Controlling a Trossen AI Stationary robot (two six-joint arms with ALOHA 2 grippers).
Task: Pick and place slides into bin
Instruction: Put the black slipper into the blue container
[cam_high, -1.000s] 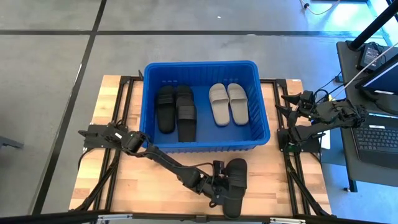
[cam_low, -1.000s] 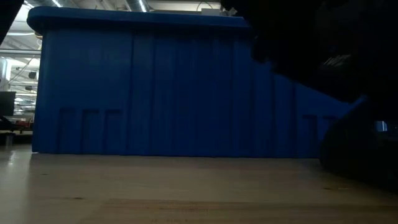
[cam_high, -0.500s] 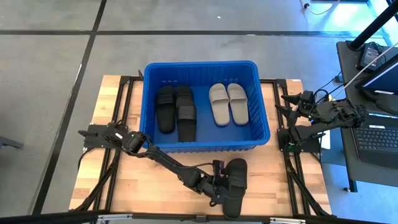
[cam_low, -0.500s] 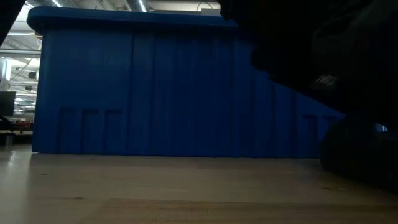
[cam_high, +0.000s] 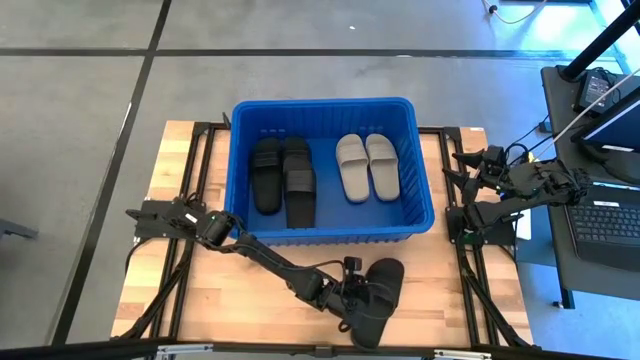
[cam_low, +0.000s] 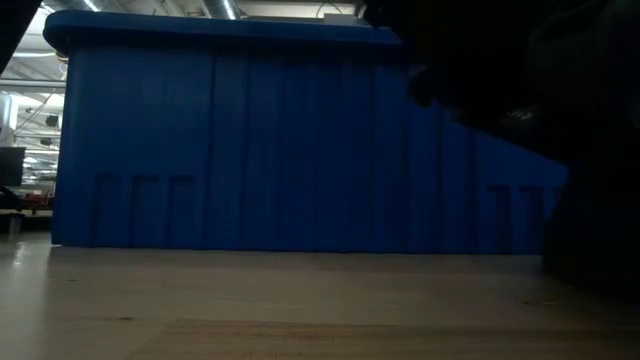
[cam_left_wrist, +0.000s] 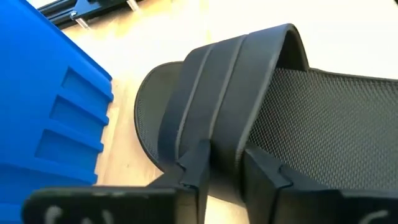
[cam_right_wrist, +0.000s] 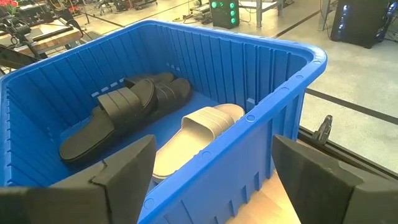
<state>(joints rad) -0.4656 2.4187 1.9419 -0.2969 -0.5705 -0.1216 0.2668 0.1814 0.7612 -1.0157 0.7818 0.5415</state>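
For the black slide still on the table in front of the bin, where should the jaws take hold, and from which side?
Grip the wide strap, about where the left gripper already has it. The black slide on the table lies sole-down in front of the bin, so its strap arches clear of the footbed in the left wrist view. Probably best to come from the slide's side, one finger under the arch and one over it.

A pale wooden table (cam_high: 180, 290) on a black metal frame stands on grey concrete floor (cam_high: 90, 110) crossed by dark lines, beside a dark desk (cam_high: 600, 240) with a laptop (cam_high: 610, 222).
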